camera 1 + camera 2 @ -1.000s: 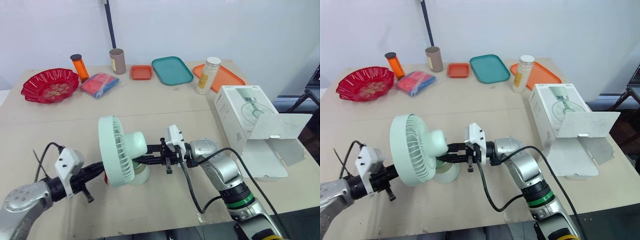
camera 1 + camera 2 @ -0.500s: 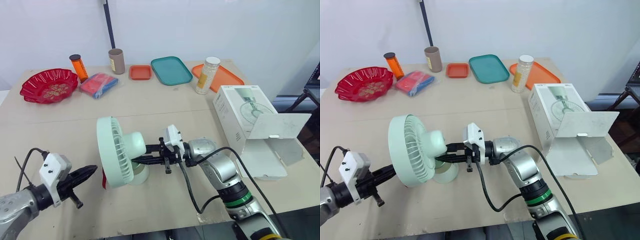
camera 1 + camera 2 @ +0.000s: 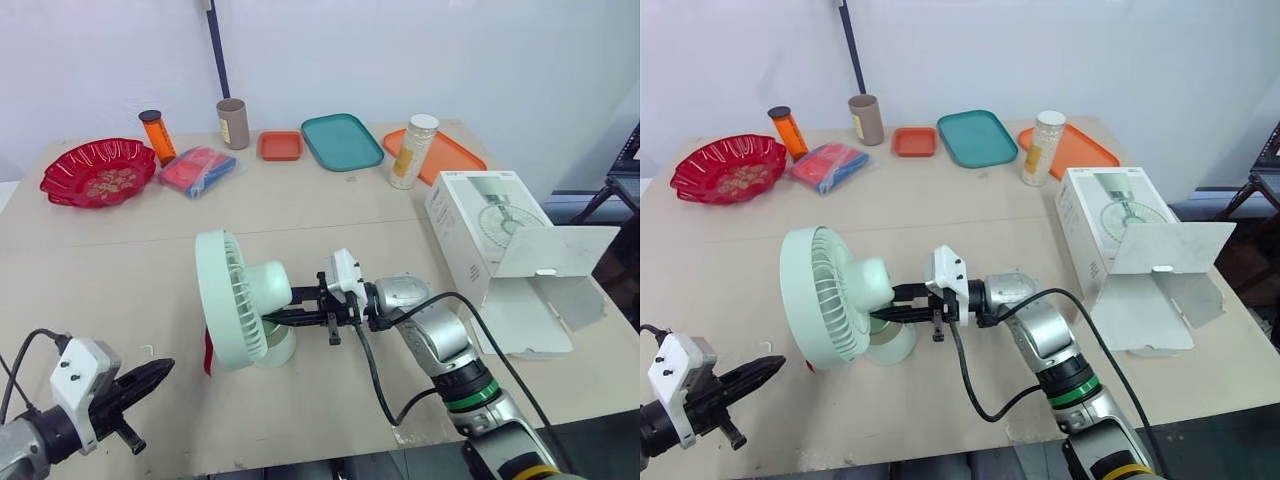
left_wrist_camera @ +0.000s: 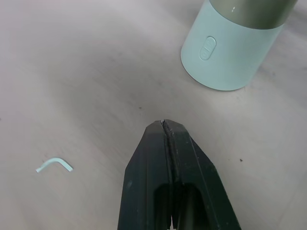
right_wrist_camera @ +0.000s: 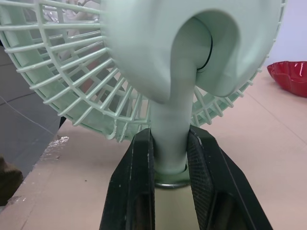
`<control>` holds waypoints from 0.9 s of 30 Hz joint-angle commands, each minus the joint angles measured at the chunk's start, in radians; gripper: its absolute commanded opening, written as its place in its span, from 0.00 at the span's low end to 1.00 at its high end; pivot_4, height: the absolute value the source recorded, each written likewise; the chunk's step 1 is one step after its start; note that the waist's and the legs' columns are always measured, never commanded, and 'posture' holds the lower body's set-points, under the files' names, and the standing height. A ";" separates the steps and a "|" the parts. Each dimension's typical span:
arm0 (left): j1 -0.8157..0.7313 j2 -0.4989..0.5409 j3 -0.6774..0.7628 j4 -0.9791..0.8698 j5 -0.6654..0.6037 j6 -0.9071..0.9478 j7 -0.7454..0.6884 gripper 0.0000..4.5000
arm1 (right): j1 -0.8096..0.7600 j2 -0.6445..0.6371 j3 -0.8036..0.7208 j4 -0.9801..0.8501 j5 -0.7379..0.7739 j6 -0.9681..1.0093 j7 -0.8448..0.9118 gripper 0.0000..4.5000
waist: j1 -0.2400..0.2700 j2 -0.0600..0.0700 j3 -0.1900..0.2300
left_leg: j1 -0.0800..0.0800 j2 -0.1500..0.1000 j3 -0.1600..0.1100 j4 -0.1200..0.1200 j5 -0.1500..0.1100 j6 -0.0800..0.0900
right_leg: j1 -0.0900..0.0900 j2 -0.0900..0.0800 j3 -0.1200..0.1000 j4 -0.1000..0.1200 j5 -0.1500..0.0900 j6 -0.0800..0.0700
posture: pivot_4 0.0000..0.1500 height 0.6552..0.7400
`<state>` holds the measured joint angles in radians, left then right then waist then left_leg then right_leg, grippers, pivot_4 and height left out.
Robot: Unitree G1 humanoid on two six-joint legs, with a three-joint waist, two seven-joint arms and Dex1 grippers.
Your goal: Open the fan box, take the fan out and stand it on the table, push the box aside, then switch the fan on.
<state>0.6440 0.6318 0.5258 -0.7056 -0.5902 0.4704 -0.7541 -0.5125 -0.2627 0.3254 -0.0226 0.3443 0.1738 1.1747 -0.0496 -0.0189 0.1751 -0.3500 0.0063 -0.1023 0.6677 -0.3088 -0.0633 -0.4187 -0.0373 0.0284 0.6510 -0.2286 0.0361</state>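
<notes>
Beige table (image 3: 120,260) against a white wall, black pole (image 3: 218,50) leaning at the back. Fan (image 3: 262,290), pale green, stands upright on its round base (image 4: 230,52) approx. mid-table, toward the front edge, out of its box; grille faces the robot's left. Oval button (image 4: 208,48) visible on the base wall, on the side toward the L gripper. R gripper (image 3: 290,318) reaches in from the right, its fingers (image 5: 139,191) pinching the fan's stem just above the base, one each side, both in contact. L gripper (image 4: 164,125) sits low at the front-left, well apart from the fan, tips pressed together w/ nothing between them, pointing toward the base. Small pale L-shaped piece (image 4: 54,164) lies on the table near the L gripper. Fan box (image 3: 480,235), white w/ fan picture, sits at the table's right side, flap (image 3: 555,252) hanging open toward the right edge. Back row, left to right: red bowl (image 3: 98,172), orange bottle (image 3: 157,135), red-and-blue packet (image 3: 198,168), brown tube (image 3: 233,122), small orange tray (image 3: 281,145), teal tray (image 3: 343,140), white-capped jar (image 3: 414,150), large orange tray (image 3: 450,155).
</notes>
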 commanded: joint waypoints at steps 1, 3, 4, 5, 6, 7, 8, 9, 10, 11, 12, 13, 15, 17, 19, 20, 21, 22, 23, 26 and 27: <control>-0.015 -0.008 -0.007 -0.018 0.017 -0.037 0.004 0.01 | -0.019 0.021 0.007 0.012 -0.029 -0.043 -0.026 0.13 | 0.000 0.000 0.000 | 0.000 0.001 0.000 0.000 0.000 0.000 | 0.000 0.001 0.000 0.000 0.000 0.000 | 1.00 1.00; -0.026 -0.010 -0.018 -0.011 0.025 -0.047 0.004 0.01 | -0.018 0.024 0.009 0.016 -0.036 -0.053 -0.029 0.13 | 0.000 0.000 0.000 | 0.001 0.002 0.002 0.000 0.000 0.000 | 0.000 0.002 0.001 0.000 0.001 -0.001 | 1.00 1.00; -0.034 -0.011 -0.024 -0.008 0.030 -0.053 0.004 0.01 | -0.016 0.026 0.011 0.018 -0.043 -0.058 -0.032 0.13 | 0.000 0.000 0.000 | 0.001 0.003 0.002 0.000 0.000 0.000 | 0.000 0.003 0.001 -0.001 0.001 -0.002 | 1.00 1.00; -0.042 -0.009 -0.031 -0.004 0.038 -0.061 0.001 0.01 | -0.016 0.029 0.012 0.020 -0.047 -0.061 -0.035 0.13 | 0.000 0.000 0.000 | 0.001 0.004 0.003 0.000 -0.001 0.001 | 0.000 0.004 0.001 -0.001 0.001 -0.002 | 1.00 1.00; -0.050 -0.004 -0.038 0.000 0.046 -0.069 -0.006 0.01 | -0.018 0.032 0.013 0.026 -0.053 -0.066 -0.038 0.13 | 0.000 0.000 0.000 | 0.002 0.004 0.003 0.000 -0.001 0.001 | 0.000 0.004 0.002 -0.001 0.001 -0.002 | 1.00 1.00; -0.059 0.001 -0.045 0.004 0.051 -0.077 -0.014 0.01 | -0.021 0.034 0.014 0.032 -0.059 -0.073 -0.040 0.13 | 0.000 0.000 0.000 | 0.002 0.005 0.004 0.000 -0.001 0.002 | 0.000 0.004 0.002 -0.001 0.002 -0.003 | 1.00 1.00; -0.067 0.006 -0.050 0.010 0.056 -0.083 -0.019 0.01 | -0.024 0.036 0.014 0.039 -0.062 -0.078 -0.041 0.13 | 0.000 0.000 0.000 | 0.003 0.005 0.005 0.000 -0.001 0.002 | 0.000 0.004 0.002 -0.001 0.002 -0.003 | 1.00 1.00; -0.076 0.010 -0.052 0.016 0.063 -0.091 -0.024 0.01 | -0.029 0.038 0.014 0.047 -0.066 -0.084 -0.041 0.13 | -0.001 0.000 0.000 | 0.003 0.005 0.006 0.000 -0.001 0.002 | 0.000 0.005 0.003 -0.001 0.002 -0.003 | 1.00 1.00; -0.087 0.012 -0.053 0.023 0.067 -0.097 -0.025 0.01 | -0.033 0.038 0.014 0.053 -0.068 -0.088 -0.039 0.13 | -0.002 0.000 0.000 | 0.004 0.005 0.006 -0.001 -0.001 0.002 | 0.000 0.005 0.004 -0.001 0.002 -0.003 | 1.00 1.00; -0.096 0.013 -0.053 0.031 0.074 -0.104 -0.026 0.01 | -0.036 0.038 0.014 0.057 -0.068 -0.091 -0.038 0.13 | -0.003 0.000 0.000 | 0.007 0.006 0.008 -0.001 -0.002 0.003 | 0.001 0.006 0.005 -0.001 0.002 -0.003 | 1.00 1.00; -0.106 0.014 -0.054 0.043 0.084 -0.114 -0.025 0.01 | -0.039 0.039 0.015 0.063 -0.071 -0.097 -0.038 0.13 | -0.003 0.000 0.000 | 0.009 0.007 0.011 -0.003 -0.002 0.003 | 0.002 0.008 0.008 -0.001 0.002 -0.004 | 1.00 1.00; -0.116 0.013 -0.054 0.053 0.089 -0.120 -0.021 0.01 | -0.042 0.039 0.016 0.068 -0.073 -0.101 -0.037 0.13 | -0.003 0.000 0.000 | 0.011 0.007 0.012 -0.004 -0.002 0.003 | 0.003 0.008 0.010 -0.001 0.002 -0.003 | 1.00 1.00; -0.128 0.012 -0.054 0.063 0.097 -0.125 -0.016 0.01 | -0.049 0.039 0.017 0.075 -0.073 -0.104 -0.033 0.13 | -0.003 0.000 0.000 | 0.014 0.008 0.016 -0.005 -0.002 0.004 | 0.004 0.010 0.014 -0.001 0.002 -0.003 | 1.00 1.00; -0.129 0.006 -0.059 0.064 0.103 -0.127 -0.011 0.01 | -0.057 0.038 0.017 0.085 -0.073 -0.108 -0.029 0.13 | -0.004 0.000 0.000 | 0.015 0.009 0.017 -0.005 -0.003 0.004 | 0.004 0.012 0.017 -0.001 0.002 -0.003 | 1.00 1.00; -0.100 -0.006 -0.065 0.047 0.103 -0.125 -0.015 0.01 | -0.063 0.035 0.019 0.092 -0.077 -0.111 -0.029 0.13 | -0.004 0.000 0.000 | 0.015 0.010 0.018 -0.005 -0.003 0.005 | 0.004 0.013 0.018 -0.001 0.002 -0.003 | 1.00 1.00; -0.088 -0.006 -0.068 0.042 0.106 -0.129 -0.023 0.01 | -0.067 0.036 0.019 0.097 -0.077 -0.112 -0.028 0.13 | -0.004 0.000 0.000 | 0.015 0.010 0.018 -0.005 -0.003 0.005 | 0.004 0.013 0.019 -0.001 0.002 -0.003 | 1.00 1.00; -0.077 -0.005 -0.071 0.040 0.113 -0.136 -0.030 0.01 | -0.069 0.036 0.020 0.100 -0.076 -0.114 -0.027 0.13 | -0.004 0.000 0.000 | 0.015 0.010 0.019 -0.005 -0.003 0.005 | 0.004 0.013 0.019 -0.001 0.002 -0.003 | 1.00 1.00; -0.067 -0.006 -0.075 0.039 0.120 -0.144 -0.034 0.01 | -0.070 0.036 0.020 0.100 -0.075 -0.113 -0.027 0.13 | -0.004 0.000 0.000 | 0.015 0.010 0.019 -0.005 -0.004 0.006 | 0.004 0.013 0.019 -0.001 0.002 -0.003 | 1.00 1.00; -0.061 -0.008 -0.079 0.037 0.123 -0.150 -0.031 0.01 | -0.070 0.035 0.020 0.100 -0.073 -0.113 -0.026 0.13 | -0.004 0.000 0.000 | 0.015 0.010 0.019 -0.005 -0.004 0.007 | 0.004 0.013 0.019 -0.001 0.002 -0.003 | 1.00 1.00; -0.064 -0.015 -0.092 0.030 0.124 -0.149 -0.016 0.01 | -0.069 0.036 0.018 0.096 -0.073 -0.110 -0.033 0.13 | -0.004 0.000 0.000 | 0.014 0.010 0.019 -0.005 -0.004 0.007 | 0.004 0.013 0.019 -0.001 0.002 -0.003 | 1.00 1.00; -0.067 -0.017 -0.096 0.029 0.124 -0.149 -0.014 0.01 | -0.069 0.038 0.019 0.095 -0.074 -0.110 -0.037 0.13 | -0.004 0.000 0.000 | 0.014 0.010 0.019 -0.005 -0.004 0.007 | 0.004 0.013 0.019 -0.001 0.002 -0.003 | 1.00 1.00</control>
<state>0.5786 0.6145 0.4280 -0.6421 -0.4685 0.3420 -0.7717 -0.5649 -0.2286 0.3537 0.0734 0.2935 0.0836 1.1663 -0.0535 -0.0194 0.1748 -0.3355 0.0162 -0.0834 0.6628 -0.3130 -0.0562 -0.4148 -0.0245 0.0478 0.6495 -0.2266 0.0335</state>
